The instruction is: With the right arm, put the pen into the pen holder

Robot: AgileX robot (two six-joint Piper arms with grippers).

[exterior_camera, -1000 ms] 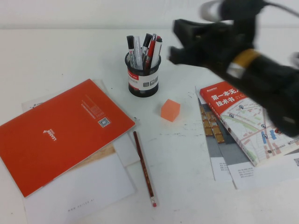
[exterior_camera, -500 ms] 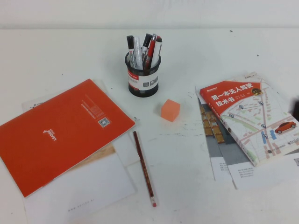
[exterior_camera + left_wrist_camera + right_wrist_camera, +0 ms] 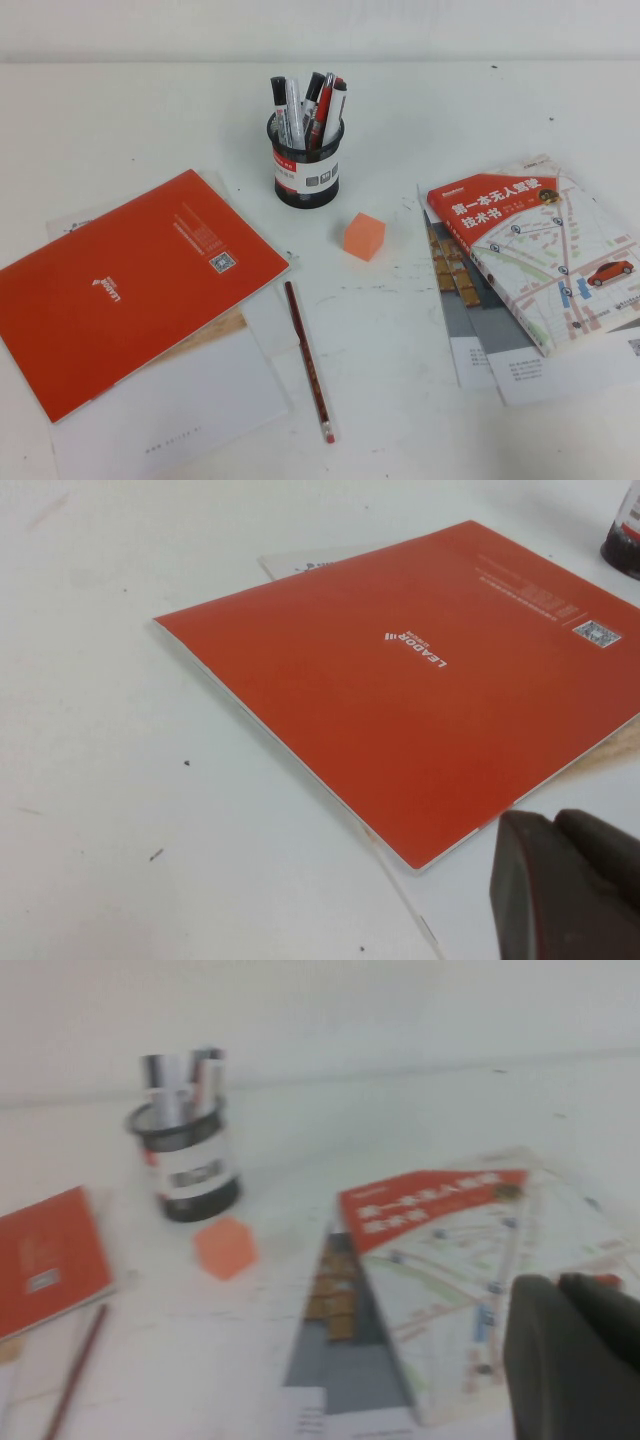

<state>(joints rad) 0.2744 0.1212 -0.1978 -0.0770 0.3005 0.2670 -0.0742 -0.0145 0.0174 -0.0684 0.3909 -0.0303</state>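
The black mesh pen holder (image 3: pixel 307 165) with its red and white label stands upright at the back middle of the table. Several pens and markers stick up out of it, among them the whitish pen (image 3: pixel 296 108). The holder also shows in the right wrist view (image 3: pixel 190 1165), and its edge in the left wrist view (image 3: pixel 622 542). Neither arm shows in the high view. My right gripper (image 3: pixel 556 1286) hangs off to the right with fingers together and nothing between them. My left gripper (image 3: pixel 556 820) sits near the corner of the orange notebook, fingers together and empty.
An orange notebook (image 3: pixel 130 285) lies on white papers at the left. A dark red pencil (image 3: pixel 308 360) lies in front of the middle. An orange cube (image 3: pixel 364 236) sits near the holder. A map book (image 3: pixel 545 250) on leaflets lies at the right.
The right arm, which reached beside the holder a second ago, has drawn back to the right and left the high view. The things on the table have not moved.
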